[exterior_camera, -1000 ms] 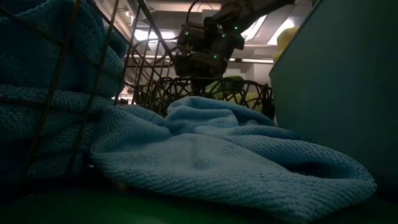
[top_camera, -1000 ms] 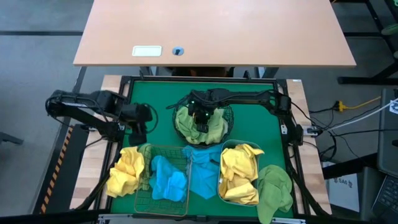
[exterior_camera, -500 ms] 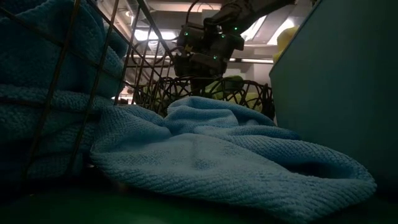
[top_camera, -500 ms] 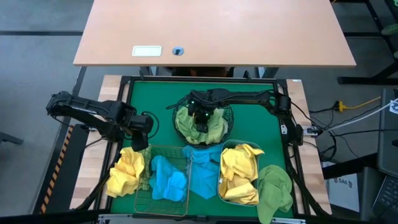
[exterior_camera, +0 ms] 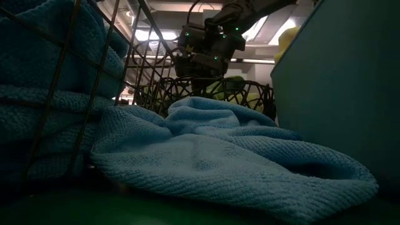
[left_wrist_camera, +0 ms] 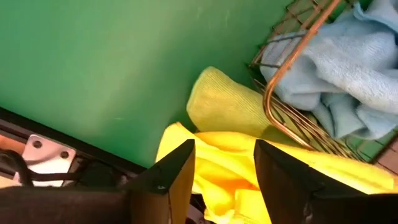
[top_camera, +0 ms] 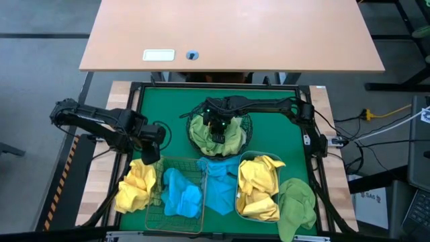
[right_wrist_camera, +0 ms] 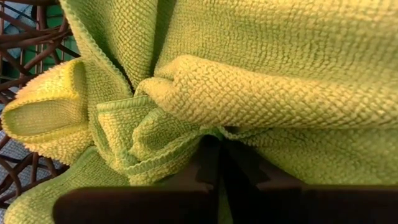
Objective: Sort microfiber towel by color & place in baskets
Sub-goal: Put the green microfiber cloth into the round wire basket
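Yellow cloth is lying at about eight o'clock on the green mat [top_camera: 171,114]: this yellow towel [top_camera: 136,185] is bunched just outside the copper wire basket [top_camera: 156,216], touching its side. The left gripper [left_wrist_camera: 219,177] is hovering directly over this towel, and its two dark fingers [left_wrist_camera: 166,180] are standing spread apart, with the yellow fabric showing in the gap and nothing pinched between them. Inside the copper basket, at about seven o'clock, a sky blue towel [top_camera: 180,193] is sitting, and a second blue towel [top_camera: 218,185] is spreading on the mat at six o'clock, between the basket and the translucent plastic tub [top_camera: 239,210]. At the centre of the mat, the round black mesh bowl [top_camera: 246,132] is holding light green towels [top_camera: 232,140]. The right gripper [right_wrist_camera: 219,158] is reaching down into this bowl, and its fingers are pressed together, pinching a fold of the green fabric. At about five o'clock the tub is holding more yellow towels [top_camera: 259,185]. One more green towel [top_camera: 297,205] is lying beside the tub at about four o'clock, hanging over the edge of the mat.
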Controlling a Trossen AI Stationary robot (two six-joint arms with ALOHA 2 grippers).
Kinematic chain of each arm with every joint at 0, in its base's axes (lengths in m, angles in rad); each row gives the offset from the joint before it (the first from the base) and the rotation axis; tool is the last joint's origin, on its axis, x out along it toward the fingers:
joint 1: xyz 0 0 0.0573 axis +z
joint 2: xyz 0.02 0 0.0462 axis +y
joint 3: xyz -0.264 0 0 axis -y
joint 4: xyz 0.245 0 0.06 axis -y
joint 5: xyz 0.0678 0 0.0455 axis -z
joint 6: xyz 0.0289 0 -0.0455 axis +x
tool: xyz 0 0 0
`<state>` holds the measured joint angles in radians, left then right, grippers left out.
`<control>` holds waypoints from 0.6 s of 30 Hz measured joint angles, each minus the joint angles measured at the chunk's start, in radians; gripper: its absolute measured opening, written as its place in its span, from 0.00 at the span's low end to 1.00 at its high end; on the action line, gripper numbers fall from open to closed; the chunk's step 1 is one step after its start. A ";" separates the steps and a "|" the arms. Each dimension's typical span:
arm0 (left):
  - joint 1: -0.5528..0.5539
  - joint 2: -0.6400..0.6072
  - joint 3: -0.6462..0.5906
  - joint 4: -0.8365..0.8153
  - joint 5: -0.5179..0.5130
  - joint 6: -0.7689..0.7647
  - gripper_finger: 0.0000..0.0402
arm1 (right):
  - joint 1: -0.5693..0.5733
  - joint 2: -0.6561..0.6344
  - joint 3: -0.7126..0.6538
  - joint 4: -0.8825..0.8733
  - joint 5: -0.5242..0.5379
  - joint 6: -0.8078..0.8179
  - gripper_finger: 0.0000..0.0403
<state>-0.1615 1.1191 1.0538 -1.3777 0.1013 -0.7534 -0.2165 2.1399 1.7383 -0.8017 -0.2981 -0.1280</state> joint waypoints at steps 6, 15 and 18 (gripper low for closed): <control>-0.052 0.000 0.000 0.003 -0.036 0.056 0.43 | 0.000 0.000 0.000 0.000 0.001 0.000 0.05; -0.166 0.007 0.000 0.007 0.020 0.057 0.42 | 0.000 0.000 0.000 -0.003 0.001 0.000 0.05; -0.214 0.014 0.000 0.014 0.021 0.088 0.42 | 0.000 0.000 0.000 -0.005 0.001 0.000 0.05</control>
<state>-0.3759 1.1329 1.0537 -1.3633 0.1226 -0.6652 -0.2161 2.1403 1.7382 -0.8065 -0.2970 -0.1282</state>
